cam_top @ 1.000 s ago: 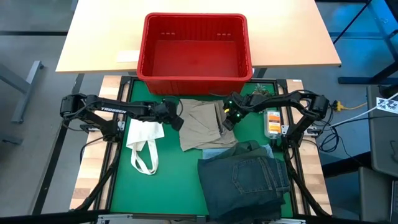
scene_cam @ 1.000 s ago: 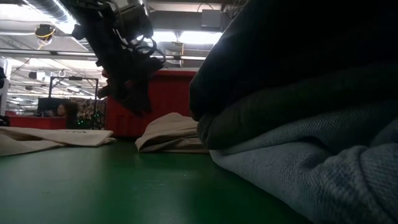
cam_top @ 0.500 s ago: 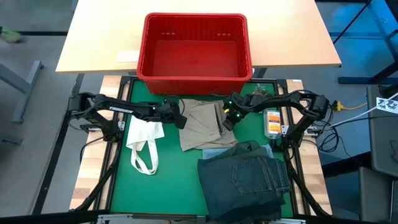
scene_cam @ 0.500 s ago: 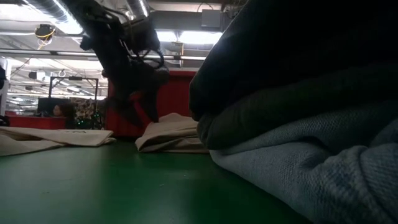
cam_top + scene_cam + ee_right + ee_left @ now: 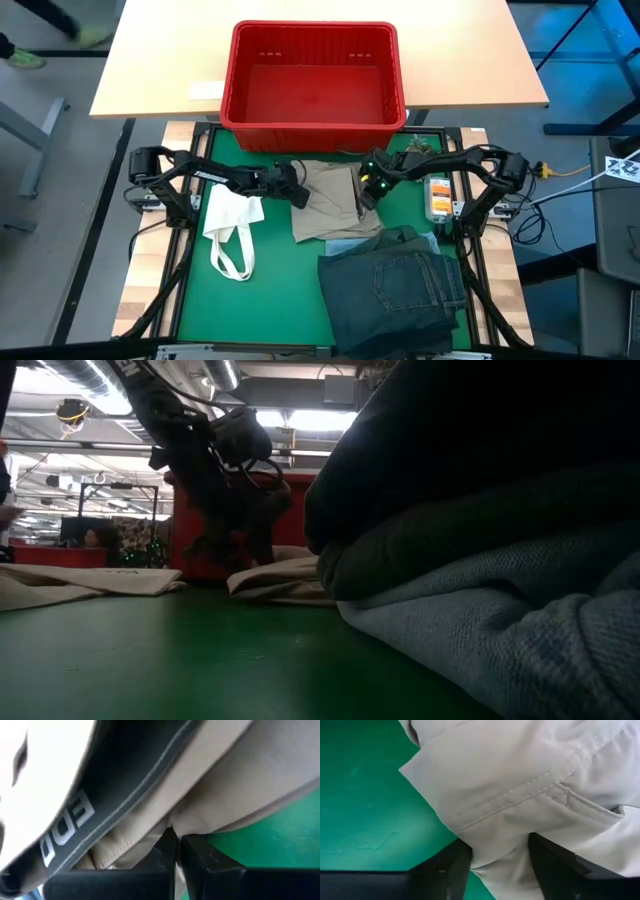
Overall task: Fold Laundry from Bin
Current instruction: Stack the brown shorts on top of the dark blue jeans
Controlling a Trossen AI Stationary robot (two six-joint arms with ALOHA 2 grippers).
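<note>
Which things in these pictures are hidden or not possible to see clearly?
- Light blue cloth: high view, mostly covered by the folded dark denim jeans.
- Right gripper: low view, hidden behind the jeans pile.
- Khaki-beige garment: left wrist view, cut off by the edges; left gripper straddles its fold.
- Red plastic bin: low view, its inside is hidden.

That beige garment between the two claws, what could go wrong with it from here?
The left gripper is open astride the edge of the khaki garment; it may close on only one layer. The right gripper is shut on the opposite edge, so uneven pulling could undo the fold. The folded jeans lie close, and dragged cloth might disturb them.
</note>
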